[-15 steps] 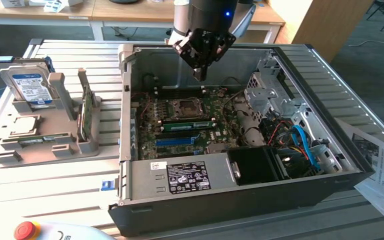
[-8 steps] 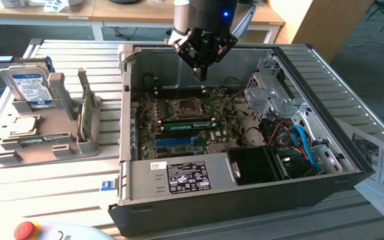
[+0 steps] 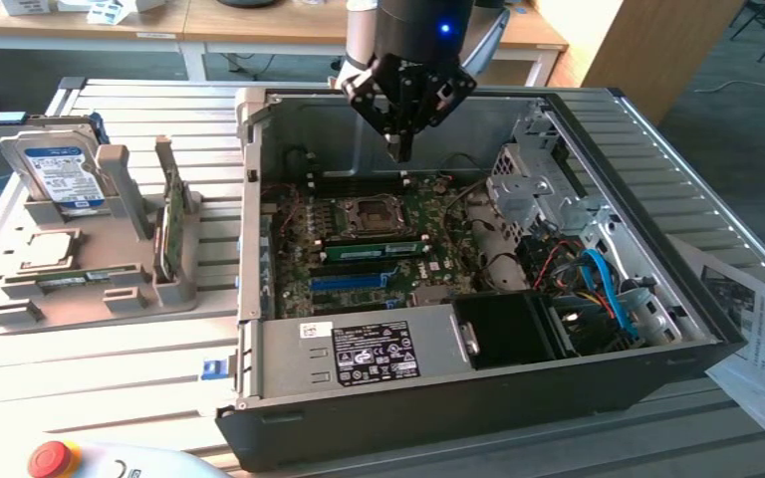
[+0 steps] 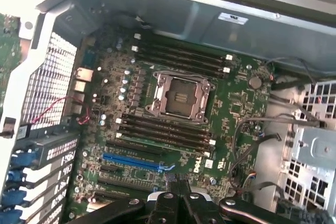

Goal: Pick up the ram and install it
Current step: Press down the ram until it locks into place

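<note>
**Jaws shut over the open case, nothing in them**

From my seat, nearest in the exterior view sits a red emergency-stop button [image 3: 53, 458] at the front edge of the slatted worktop [image 3: 117, 368]. Behind it lies the open computer case [image 3: 462, 398], its motherboard [image 3: 356, 249] exposed, with a green stick seated in a slot just in front of the processor socket [image 3: 363, 214]. On the exterior view's left, a grey holder tray [image 3: 91, 289] carries a hard drive [image 3: 57, 174] standing upright, and the ram [image 3: 170, 234] stands on edge in its slot, well apart from the case. Farther back, the gripper [image 3: 404, 151] hangs above the rear of the board, jaws pressed together and pinching nothing. In the wrist view I see the shut gripper [image 4: 178, 190] over the board's blue slot [image 4: 137, 162].
</note>
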`<state>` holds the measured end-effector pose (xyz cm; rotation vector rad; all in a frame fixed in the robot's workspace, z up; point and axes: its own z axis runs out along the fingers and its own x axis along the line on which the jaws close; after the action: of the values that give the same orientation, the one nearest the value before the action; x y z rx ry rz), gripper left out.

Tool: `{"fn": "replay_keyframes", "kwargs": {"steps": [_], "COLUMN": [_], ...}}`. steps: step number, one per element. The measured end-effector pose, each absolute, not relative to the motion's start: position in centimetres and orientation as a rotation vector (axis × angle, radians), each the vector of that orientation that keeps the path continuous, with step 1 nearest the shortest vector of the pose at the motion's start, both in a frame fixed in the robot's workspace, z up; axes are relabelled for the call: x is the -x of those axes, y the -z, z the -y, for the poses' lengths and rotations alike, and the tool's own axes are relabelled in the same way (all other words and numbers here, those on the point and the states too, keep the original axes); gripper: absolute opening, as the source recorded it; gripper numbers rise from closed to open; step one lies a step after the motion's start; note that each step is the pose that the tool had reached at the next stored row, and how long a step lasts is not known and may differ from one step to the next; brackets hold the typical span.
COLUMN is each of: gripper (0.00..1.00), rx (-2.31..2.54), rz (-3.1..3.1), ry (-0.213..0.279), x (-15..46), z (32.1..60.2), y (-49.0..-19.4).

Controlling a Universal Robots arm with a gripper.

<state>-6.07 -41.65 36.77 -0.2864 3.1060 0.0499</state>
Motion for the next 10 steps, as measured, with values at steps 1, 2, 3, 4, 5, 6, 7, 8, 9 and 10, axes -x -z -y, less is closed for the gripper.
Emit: {"fn": "replay_keyframes", "kwargs": {"steps": [1, 2, 3, 4, 5, 6, 7, 8, 9, 10], "gripper": [0.10, 0.10, 0.10, 0.10, 0.10, 0.10, 0.10, 0.10, 0.10, 0.10], "rx": [0.262, 0.240, 0.218, 0.195, 0.172, 0.149, 0.130, 0.123, 0.121, 0.121], "rz": [-3.108, -3.109, -3.111, -3.112, -3.113, -3.114, -3.115, -3.115, -3.115, -3.115], "ry": [-0.050, -0.049, -0.049, -0.049, -0.048, -0.048, -0.048, -0.048, -0.048, -0.048], "x": [6.07, 6.07, 6.07, 6.07, 6.07, 6.07, 6.07, 6.07, 6.07, 6.07], "z": [41.65, 41.65, 41.65, 41.65, 41.65, 41.65, 41.65, 41.65, 41.65, 41.65], "y": [-36.77, -36.77, -36.77, -36.77, -36.76, -36.76, -36.76, -36.76, -36.76, -36.76]}}
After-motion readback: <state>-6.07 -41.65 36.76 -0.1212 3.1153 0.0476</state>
